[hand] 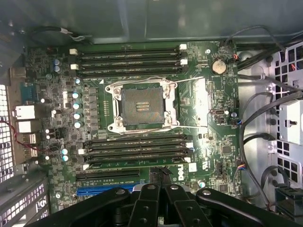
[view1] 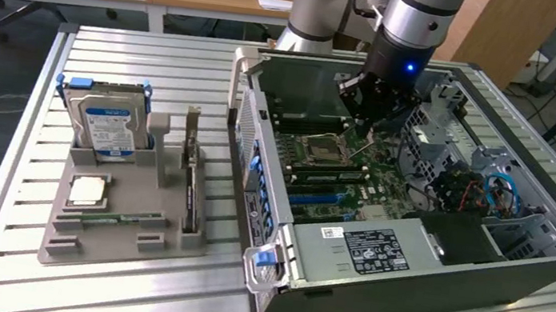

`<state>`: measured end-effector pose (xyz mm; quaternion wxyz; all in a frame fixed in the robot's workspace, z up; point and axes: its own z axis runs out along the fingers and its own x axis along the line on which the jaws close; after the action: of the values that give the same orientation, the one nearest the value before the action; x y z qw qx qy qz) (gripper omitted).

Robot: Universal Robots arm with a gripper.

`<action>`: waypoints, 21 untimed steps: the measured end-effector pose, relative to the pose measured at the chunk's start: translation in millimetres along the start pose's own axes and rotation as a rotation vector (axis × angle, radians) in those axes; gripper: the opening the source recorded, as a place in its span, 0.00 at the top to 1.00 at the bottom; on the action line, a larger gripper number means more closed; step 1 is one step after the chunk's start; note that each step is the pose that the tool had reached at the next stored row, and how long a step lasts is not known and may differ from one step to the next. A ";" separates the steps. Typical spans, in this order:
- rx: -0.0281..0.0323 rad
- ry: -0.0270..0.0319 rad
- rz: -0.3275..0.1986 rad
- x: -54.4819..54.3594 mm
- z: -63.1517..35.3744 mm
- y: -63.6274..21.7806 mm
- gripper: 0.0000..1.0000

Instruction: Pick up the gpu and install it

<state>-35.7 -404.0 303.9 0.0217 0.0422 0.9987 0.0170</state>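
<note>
GPU [view1: 190, 193], seemingly the dark card upright in the tray [view1: 83, 247] at nine o'clock, awaits pickup; gripper [view1: 369, 122] hangs over the motherboard [hand: 199, 118], shut on nothing.

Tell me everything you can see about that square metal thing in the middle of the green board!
That is the processor socket on the green motherboard, which lies flat inside the open computer case. It has a shiny silver metal frame around a dark square middle, and that middle looks empty, with no chip in it. Thin wire levers run along its edges. Long black memory slots sit on two opposite sides of it. Nothing touches it; the gripper hangs above the board.
</note>
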 end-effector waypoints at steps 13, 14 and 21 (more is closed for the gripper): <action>-0.0002 -0.0013 0.000 -0.4 -8.4 0.3 0.90; -0.0003 -0.0015 0.000 -0.6 -12.6 0.5 0.90; -0.0007 -0.0041 0.000 -1.2 -28.9 1.0 0.90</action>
<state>-35.7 -404.1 332.9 0.0237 0.0422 0.9987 0.0172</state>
